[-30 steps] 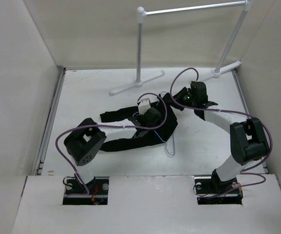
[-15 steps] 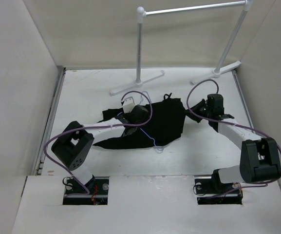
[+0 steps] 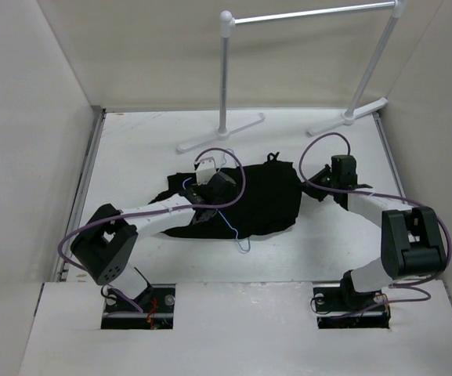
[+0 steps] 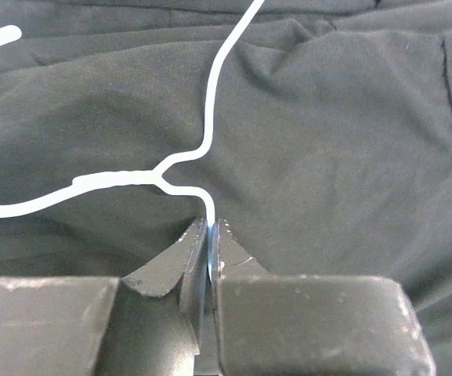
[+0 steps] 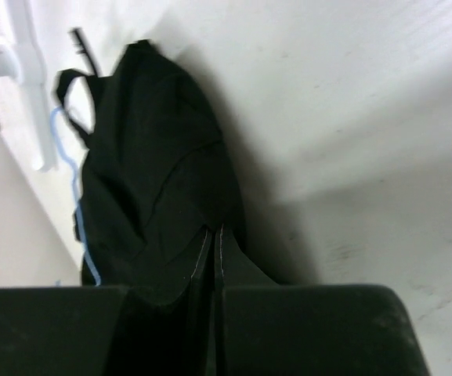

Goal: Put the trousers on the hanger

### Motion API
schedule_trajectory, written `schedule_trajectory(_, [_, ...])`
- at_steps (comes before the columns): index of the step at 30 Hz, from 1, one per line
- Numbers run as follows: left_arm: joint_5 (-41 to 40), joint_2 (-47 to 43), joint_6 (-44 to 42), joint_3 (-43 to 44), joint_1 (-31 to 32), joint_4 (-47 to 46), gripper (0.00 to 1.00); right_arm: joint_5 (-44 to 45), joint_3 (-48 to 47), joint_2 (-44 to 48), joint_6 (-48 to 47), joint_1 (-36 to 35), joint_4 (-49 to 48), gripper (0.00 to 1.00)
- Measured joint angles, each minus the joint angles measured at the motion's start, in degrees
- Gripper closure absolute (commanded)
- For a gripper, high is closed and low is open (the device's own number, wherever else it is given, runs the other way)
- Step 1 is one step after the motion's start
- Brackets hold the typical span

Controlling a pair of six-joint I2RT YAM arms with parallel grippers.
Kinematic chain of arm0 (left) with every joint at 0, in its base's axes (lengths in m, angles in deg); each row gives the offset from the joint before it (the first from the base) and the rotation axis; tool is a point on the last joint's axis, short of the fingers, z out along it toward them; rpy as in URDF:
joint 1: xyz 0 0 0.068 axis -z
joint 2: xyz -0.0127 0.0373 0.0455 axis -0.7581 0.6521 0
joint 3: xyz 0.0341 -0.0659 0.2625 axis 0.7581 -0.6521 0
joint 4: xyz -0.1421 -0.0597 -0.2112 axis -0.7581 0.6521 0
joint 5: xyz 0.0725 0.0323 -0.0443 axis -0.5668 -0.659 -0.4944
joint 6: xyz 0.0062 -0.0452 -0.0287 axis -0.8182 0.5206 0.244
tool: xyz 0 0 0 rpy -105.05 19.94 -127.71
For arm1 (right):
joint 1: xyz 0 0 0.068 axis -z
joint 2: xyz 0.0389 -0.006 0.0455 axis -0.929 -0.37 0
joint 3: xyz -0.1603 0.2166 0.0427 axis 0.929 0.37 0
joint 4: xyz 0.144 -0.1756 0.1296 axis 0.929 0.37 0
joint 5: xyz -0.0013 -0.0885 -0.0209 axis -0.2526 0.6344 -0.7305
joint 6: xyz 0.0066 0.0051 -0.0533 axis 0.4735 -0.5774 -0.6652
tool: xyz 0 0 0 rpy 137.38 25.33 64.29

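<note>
Trousers point(image 3: 266, 200) and hanger point(image 4: 208, 102) on the tabletop point(image 3: 143, 149).
Left claw point(image 4: 210, 235) pinches the hanger wire lying atop the trousers; right claw point(image 5: 211, 244) clamps the trousers' edge.

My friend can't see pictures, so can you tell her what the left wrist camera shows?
The left gripper pinches the thin pale hanger, which lies on the black trousers. Rumpled fabric fills nearly the whole view.

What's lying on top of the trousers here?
The hanger wire lies on the trousers, pinched in the shut left gripper. From above, the left arm covers part of it; its blue wire shows above the gripper and at the near edge.
</note>
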Motion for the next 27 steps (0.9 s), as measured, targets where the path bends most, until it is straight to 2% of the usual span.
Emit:
schedule_trajectory(8, [-4.5, -0.6, -7.5, 3.1, 3.0, 4.0, 1.00, 1.8, 0.0, -1.7, -1.0, 0.0, -0.1, 0.93])
schedule_trajectory(19, [-6.8, -5.0, -8.8, 8.4, 5.0, 7.2, 1.00, 2.9, -1.0, -3.9, -1.2, -0.5, -0.2, 0.90])
schedule_trajectory(23, [-7.5, -5.0, -8.7, 8.8, 6.3, 7.6, 1.00, 3.4, -1.1, -4.0, -1.3, -1.0, -0.2, 0.76])
schedule_trajectory(27, [-8.7, -5.0, -8.7, 11.6, 7.6, 9.3, 1.00, 4.1, -1.1, -3.9, -1.5, -1.6, -0.1, 0.49])
